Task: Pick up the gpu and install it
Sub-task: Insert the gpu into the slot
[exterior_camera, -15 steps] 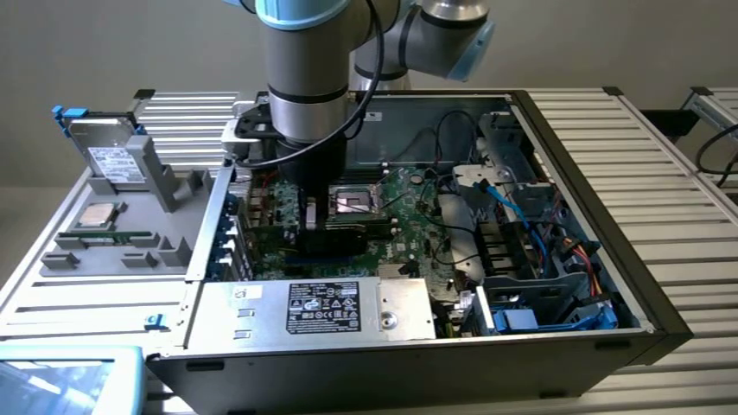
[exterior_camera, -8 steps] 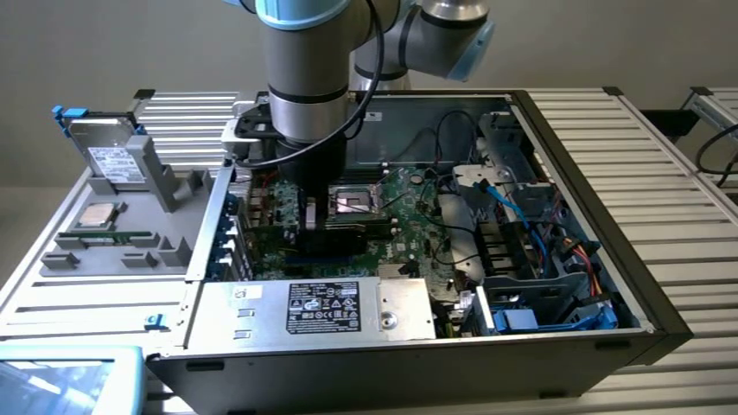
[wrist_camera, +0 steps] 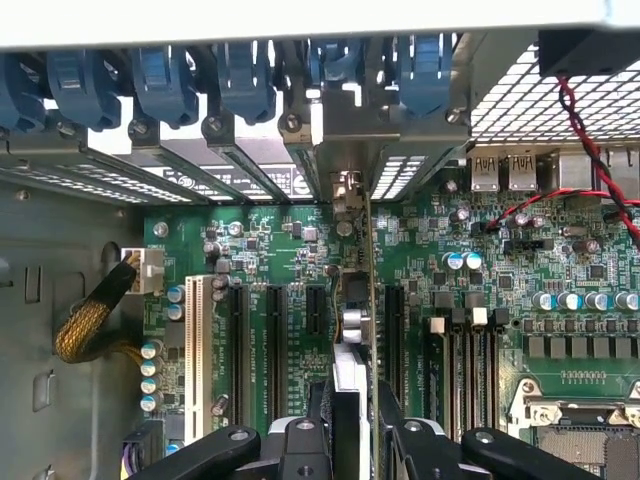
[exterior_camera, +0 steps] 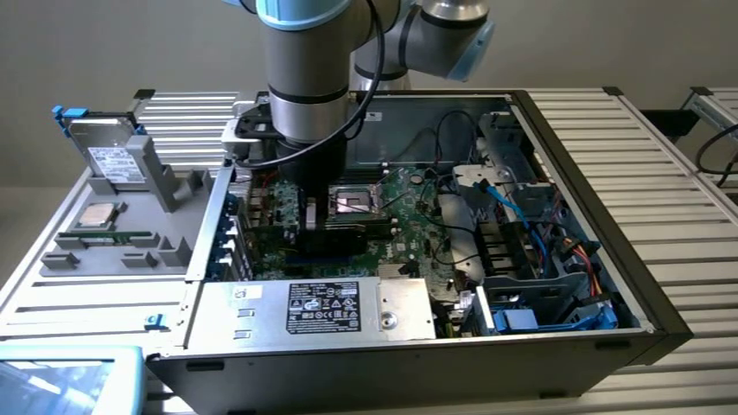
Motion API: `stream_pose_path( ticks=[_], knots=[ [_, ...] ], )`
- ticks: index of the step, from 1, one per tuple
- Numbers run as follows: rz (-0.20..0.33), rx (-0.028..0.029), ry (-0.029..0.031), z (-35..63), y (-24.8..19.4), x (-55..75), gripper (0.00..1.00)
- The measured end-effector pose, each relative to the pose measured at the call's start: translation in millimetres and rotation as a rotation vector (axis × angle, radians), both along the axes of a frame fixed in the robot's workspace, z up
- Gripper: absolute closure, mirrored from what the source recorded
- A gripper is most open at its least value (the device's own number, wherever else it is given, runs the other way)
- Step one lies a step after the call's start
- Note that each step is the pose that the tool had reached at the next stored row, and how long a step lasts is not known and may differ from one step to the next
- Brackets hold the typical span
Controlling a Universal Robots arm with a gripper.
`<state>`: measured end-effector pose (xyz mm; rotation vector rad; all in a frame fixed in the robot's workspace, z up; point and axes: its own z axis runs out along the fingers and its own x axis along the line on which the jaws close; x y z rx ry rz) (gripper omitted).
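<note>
In the wrist view the gpu (wrist_camera: 351, 300) stands on edge over the green motherboard (wrist_camera: 560, 290), a thin card running from its silver bracket end (wrist_camera: 345, 190) at the case's rear slots back to my gripper (wrist_camera: 350, 430). The black fingers (wrist_camera: 310, 440) press on both faces of the card, so the gripper is shut on it. The card sits in line with an expansion slot, between two black slots (wrist_camera: 272, 340); whether it is seated I cannot tell. In the exterior view the gripper (exterior_camera: 309, 207) is down inside the open computer case (exterior_camera: 600, 216), with the dark card (exterior_camera: 334, 233) below it.
Blue slot latches (wrist_camera: 245, 75) line the case's rear wall. A red cable (wrist_camera: 590, 150) crosses near the ports. The CPU socket (exterior_camera: 352, 203) lies beside the arm. A silver drive with a white label (exterior_camera: 116, 160) and a tray of parts (exterior_camera: 110, 233) stand outside, at the exterior view's left.
</note>
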<state>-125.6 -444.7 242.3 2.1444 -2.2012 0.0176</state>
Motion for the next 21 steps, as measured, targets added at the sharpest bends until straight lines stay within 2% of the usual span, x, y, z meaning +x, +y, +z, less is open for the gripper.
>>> stream_pose_path(
  ticks=[15, 17, 21],
  knots=[
    [0.002, -0.0001, 0.0, -1.3, 0.0, 1.5, 0.72],
    [0.005, 0.0012, -0.0005, -1.7, -1.3, 1.7, 0.72],
    [0.015, 0.0, 0.0, -1.4, -1.8, 1.6, 0.72]
  ],
)
